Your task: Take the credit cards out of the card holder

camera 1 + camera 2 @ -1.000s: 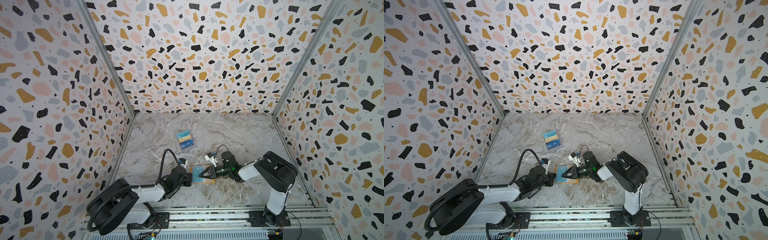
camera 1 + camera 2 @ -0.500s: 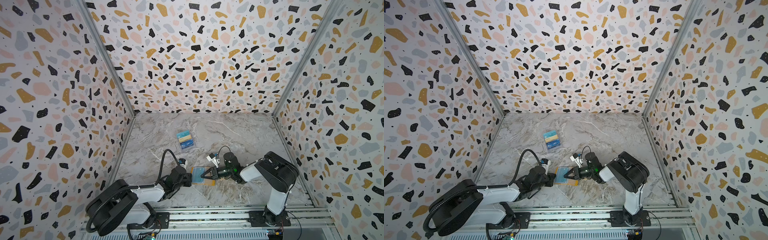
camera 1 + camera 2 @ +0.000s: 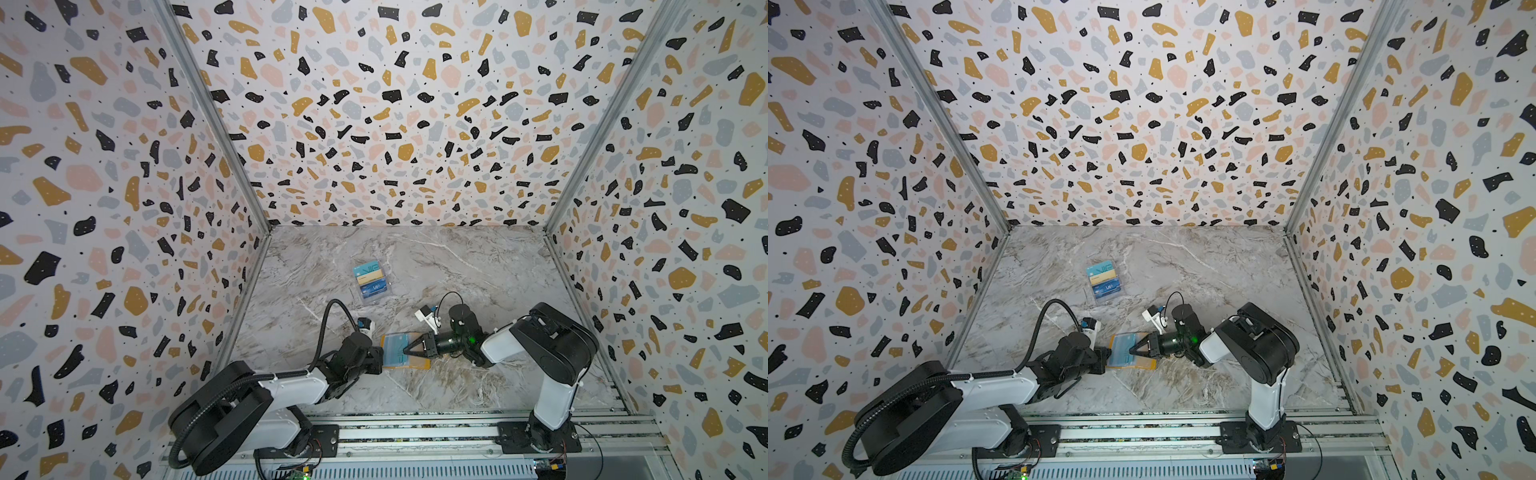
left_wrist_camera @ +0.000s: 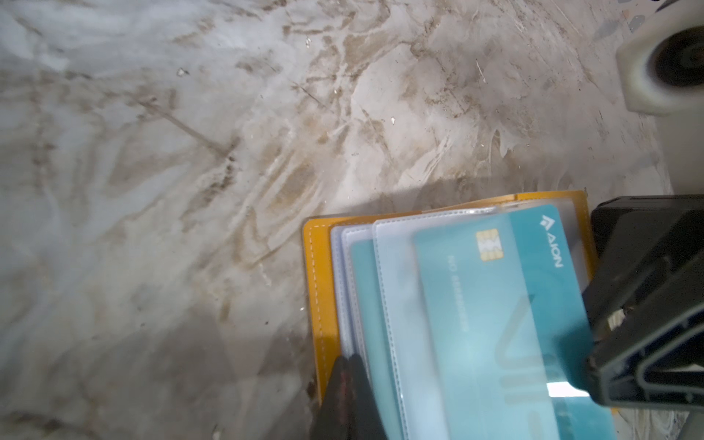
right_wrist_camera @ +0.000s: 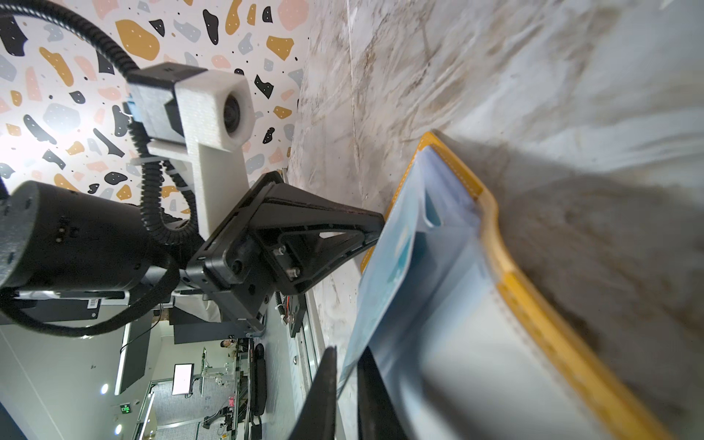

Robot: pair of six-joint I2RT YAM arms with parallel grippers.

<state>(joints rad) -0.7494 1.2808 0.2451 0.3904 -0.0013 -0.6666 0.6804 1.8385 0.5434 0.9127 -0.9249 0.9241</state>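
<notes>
The right gripper (image 3: 404, 353) fingers pinch the teal card (image 4: 552, 304) by its long edge — axis crosswise to the pull; the left gripper (image 5: 379, 224) fingers clamp the card holder (image 4: 320, 285).

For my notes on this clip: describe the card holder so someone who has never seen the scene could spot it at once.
On the marble table, look near the front rail, where the left tool and right tool meet: the card holder lies open between them. Unlike the clear box of cards farther back, it has a mustard-yellow cover and pale sleeves, a teal card poking out.
</notes>
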